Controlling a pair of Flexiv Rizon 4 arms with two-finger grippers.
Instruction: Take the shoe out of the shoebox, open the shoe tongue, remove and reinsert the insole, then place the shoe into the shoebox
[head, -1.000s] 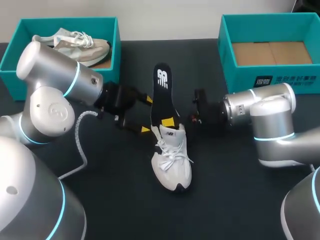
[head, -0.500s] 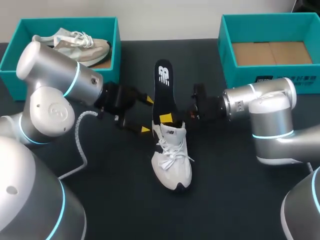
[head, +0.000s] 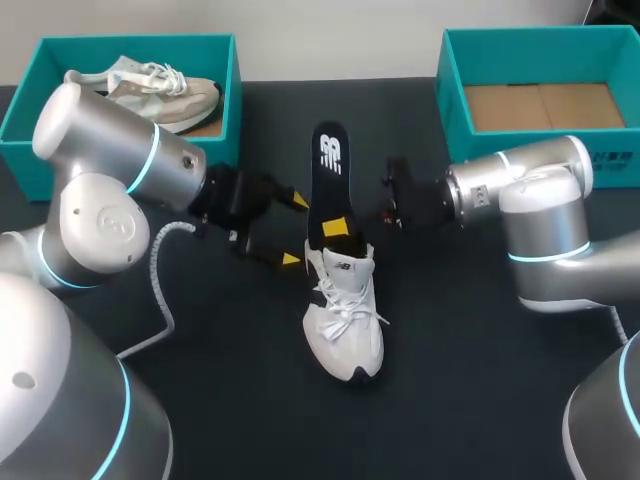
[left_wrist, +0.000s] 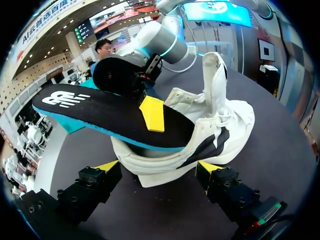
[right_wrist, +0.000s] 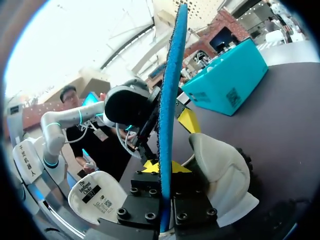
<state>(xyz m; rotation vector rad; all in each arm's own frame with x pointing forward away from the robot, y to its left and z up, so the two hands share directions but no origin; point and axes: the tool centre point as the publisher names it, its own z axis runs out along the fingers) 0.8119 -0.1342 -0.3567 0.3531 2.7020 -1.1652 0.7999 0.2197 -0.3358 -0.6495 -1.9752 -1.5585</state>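
Right gripper pinched shut on the insole, one yellow tip flat on its black top face, close to where it enters the shoe. Insole's front end sits inside the shoe just under the grip; the logo end slants out past the fingers. Shoe stands on the table, tongue lifted, laces loose. Left gripper empty, fingers spread wide, shoe's heel just ahead between them; contact unclear. Judged: unboxing and tongue opening done; insole partway out or partway back in, cannot say which. Boxing remains; an empty shoebox lies behind the right gripper.
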